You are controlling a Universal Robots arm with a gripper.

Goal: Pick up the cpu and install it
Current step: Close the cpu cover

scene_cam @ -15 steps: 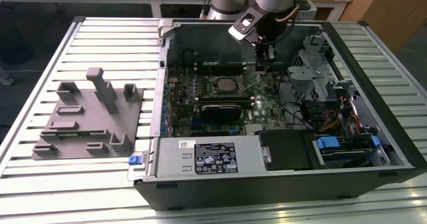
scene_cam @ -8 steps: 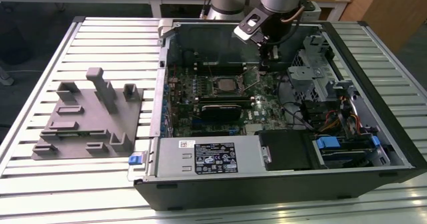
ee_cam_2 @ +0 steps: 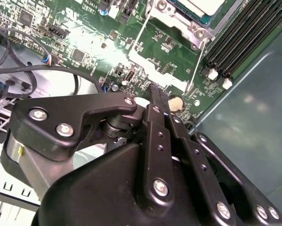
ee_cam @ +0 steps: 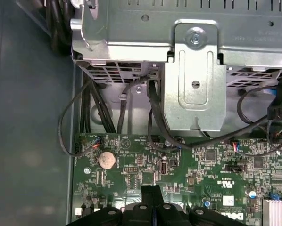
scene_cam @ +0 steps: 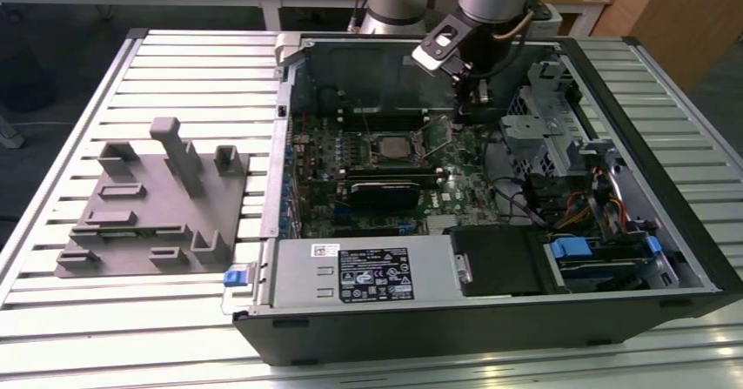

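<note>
- One arm is on the job, so what matters is which way the cpu (ee_cam_2: 200, 4) lies from your claw (scene_cam: 472, 116). In the exterior view it is off to that view's left of the claw and a little nearer the camera, in the socket (scene_cam: 391, 150) at the middle of the board (scene_cam: 458, 189).
- Its pale top lies flat inside the socket's metal frame (ee_cam_2: 178, 26). You can take it as already placed, and not out on the grey fixture (scene_cam: 151, 206) on the bench (scene_cam: 104, 328).
- It is square, so it has no long axis. Its edges run with the board's edges and with the memory slots (ee_cam_2: 244, 33) beside it.
- Your claw is down inside the case (scene_cam: 488, 337), toward the far side of the board in the exterior view. Its tips are low over the board and close to the coin cell (ee_cam: 107, 160).
- In both wrist views the fingers (ee_cam: 145, 195) are pressed together with hardly a seam between them, and I see nothing pinched in them.
- I cannot tell whether the tips touch the board, or whether the thin wire lever (ee_cam_2: 197, 66) by the socket is latched.
- Treat the claw as near the cpu but apart from it, with the frame's edge between them.
</note>
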